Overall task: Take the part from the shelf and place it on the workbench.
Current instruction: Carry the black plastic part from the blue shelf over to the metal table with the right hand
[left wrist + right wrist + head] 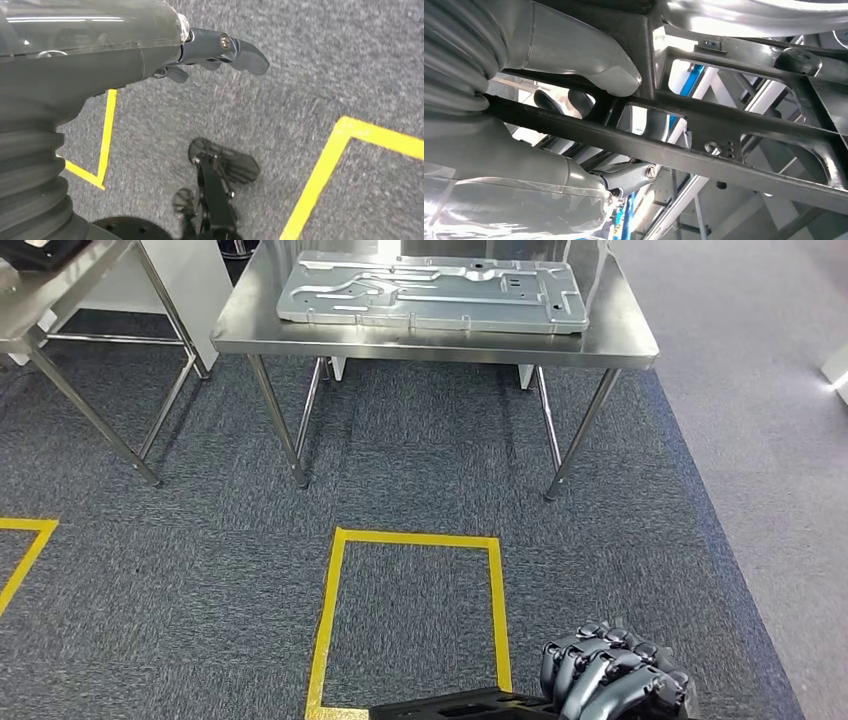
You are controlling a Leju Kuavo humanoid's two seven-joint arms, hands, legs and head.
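Observation:
My right hand (612, 675) sits at the bottom edge of the head view, fingers curled over a black frame-like part (455, 707) that it grips. Close up, the right hand (589, 60) has its thumb pressed on the black part (704, 120), a lattice of bars with open windows, and its darker fingers show through from behind. The steel workbench (430, 345) stands ahead across the carpet, with a large silver stamped panel (430, 292) lying on its top. My left hand (215, 50) hangs over the carpet, fingers extended, holding nothing.
A yellow taped square (415, 610) marks the carpet just ahead of me, between me and the workbench. A second steel table (60, 290) stands at the far left. More yellow tape (25, 550) lies at the left edge.

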